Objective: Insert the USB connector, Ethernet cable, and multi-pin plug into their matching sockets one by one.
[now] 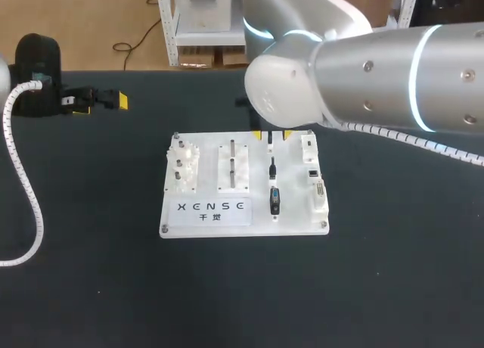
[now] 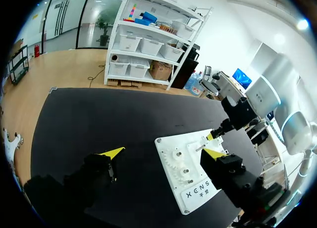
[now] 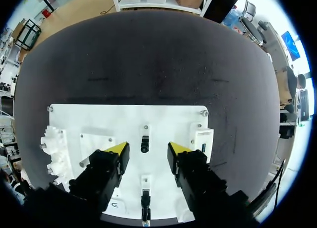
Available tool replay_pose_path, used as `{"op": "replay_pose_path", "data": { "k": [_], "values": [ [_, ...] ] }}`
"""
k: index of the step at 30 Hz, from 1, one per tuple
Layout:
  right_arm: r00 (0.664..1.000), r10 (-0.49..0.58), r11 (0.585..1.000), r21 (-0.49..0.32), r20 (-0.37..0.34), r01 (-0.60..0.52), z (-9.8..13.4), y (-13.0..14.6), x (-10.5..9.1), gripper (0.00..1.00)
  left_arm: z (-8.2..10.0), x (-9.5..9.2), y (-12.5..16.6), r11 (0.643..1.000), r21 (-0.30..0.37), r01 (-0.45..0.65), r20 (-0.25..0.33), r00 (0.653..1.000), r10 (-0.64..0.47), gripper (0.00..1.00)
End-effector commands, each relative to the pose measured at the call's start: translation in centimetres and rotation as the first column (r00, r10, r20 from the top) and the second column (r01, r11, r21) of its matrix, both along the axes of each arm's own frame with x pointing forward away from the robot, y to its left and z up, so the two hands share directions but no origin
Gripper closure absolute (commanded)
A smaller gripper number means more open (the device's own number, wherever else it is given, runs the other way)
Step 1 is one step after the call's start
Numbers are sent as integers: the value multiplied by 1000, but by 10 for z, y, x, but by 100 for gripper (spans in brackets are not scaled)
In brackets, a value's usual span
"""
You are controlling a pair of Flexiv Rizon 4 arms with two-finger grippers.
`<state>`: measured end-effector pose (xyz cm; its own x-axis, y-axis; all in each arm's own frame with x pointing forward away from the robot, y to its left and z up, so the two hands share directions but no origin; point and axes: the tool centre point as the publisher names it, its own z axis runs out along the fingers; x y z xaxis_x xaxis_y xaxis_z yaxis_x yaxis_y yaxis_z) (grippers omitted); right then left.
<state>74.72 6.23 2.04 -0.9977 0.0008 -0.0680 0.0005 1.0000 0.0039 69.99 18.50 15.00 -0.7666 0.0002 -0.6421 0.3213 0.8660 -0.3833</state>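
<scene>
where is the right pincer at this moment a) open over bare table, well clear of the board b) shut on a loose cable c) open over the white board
c: the right pincer hangs over the white board with its two yellow tips spread apart and nothing held between them.

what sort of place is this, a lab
Probably a robotics test lab: a black table holds a white practice board with sockets and gears, with the right gripper over it and the left gripper off to the side.
</scene>
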Motion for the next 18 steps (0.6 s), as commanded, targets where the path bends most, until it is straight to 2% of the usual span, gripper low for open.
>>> {"op": "replay_pose_path", "data": {
  "k": [1,8,18],
  "values": [
    [1000,0,1000,3,7,0,-4,-3,-3,53,0,0,0,1000,0,0,0,1000,0,0],
    [1000,-14,1000,-4,2,14,-8,-5,0,53,0,0,0,1000,0,0,0,1000,0,0],
    [1000,-13,1000,-2,13,13,-6,-4,5,60,0,0,0,1000,0,0,0,1000,0,0]
  ]
}}
